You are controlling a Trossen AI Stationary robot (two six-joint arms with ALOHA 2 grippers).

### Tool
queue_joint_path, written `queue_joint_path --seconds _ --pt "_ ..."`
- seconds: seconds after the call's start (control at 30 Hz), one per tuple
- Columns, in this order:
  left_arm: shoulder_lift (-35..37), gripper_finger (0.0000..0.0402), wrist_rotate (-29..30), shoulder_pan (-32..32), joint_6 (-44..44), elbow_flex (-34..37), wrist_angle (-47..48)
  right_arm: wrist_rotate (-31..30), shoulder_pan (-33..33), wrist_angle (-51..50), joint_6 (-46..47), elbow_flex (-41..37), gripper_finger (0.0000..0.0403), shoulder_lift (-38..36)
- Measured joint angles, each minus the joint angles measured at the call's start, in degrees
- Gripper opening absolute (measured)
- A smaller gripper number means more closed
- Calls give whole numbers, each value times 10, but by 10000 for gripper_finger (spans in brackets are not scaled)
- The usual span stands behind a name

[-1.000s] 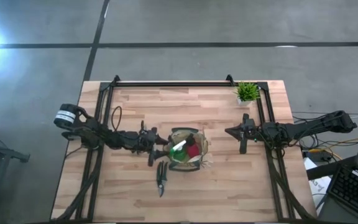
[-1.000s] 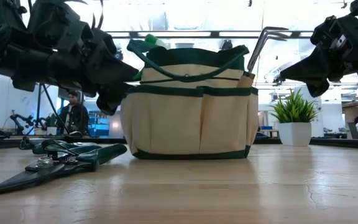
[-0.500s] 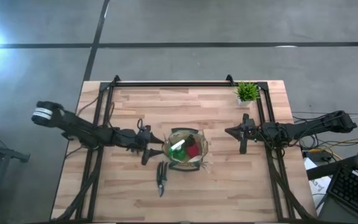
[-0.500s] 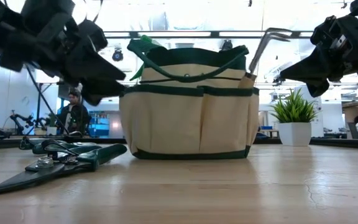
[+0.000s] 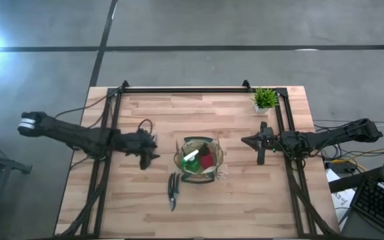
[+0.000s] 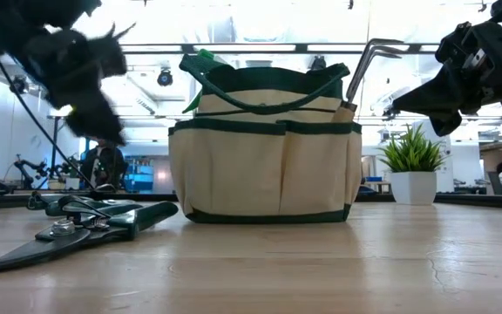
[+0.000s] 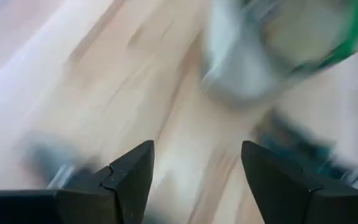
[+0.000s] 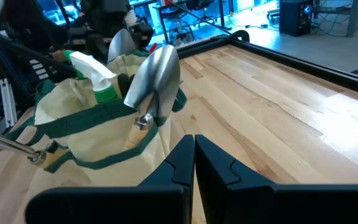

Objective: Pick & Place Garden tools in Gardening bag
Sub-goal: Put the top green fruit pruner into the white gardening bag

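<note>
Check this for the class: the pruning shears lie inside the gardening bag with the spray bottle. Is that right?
No. The pruning shears lie on the table in front of the gardening bag, not in it, as the high view shows. The spray bottle is indeed in the bag.

The left wrist view is smeared by motion: the gardening bag (image 7: 272,50) and the pruning shears (image 7: 303,152) are reduced to soft shapes. In the low view the left gripper (image 6: 77,74) is blurred and cut off by the picture's edge. Two tool handles show in the bag's outer pockets. The red-and-black piece (image 5: 207,161) is too small to identify.
</note>
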State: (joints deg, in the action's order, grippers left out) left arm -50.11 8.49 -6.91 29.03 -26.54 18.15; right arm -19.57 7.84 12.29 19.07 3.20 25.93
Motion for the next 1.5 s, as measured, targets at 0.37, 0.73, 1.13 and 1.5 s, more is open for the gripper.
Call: queue_joint_path --seconds 0.37,0.73,1.13,1.5 --pt "-19 245 23 15 218 -135 255 0 0 0 0 0 8 0" --pt "-28 245 -36 112 293 -41 301 0 0 0 0 0 8 0" --pt "-30 245 -116 186 237 28 154 0 0 0 0 0 8 0" --pt "-84 245 -139 198 237 52 88 0 0 0 0 0 8 0"
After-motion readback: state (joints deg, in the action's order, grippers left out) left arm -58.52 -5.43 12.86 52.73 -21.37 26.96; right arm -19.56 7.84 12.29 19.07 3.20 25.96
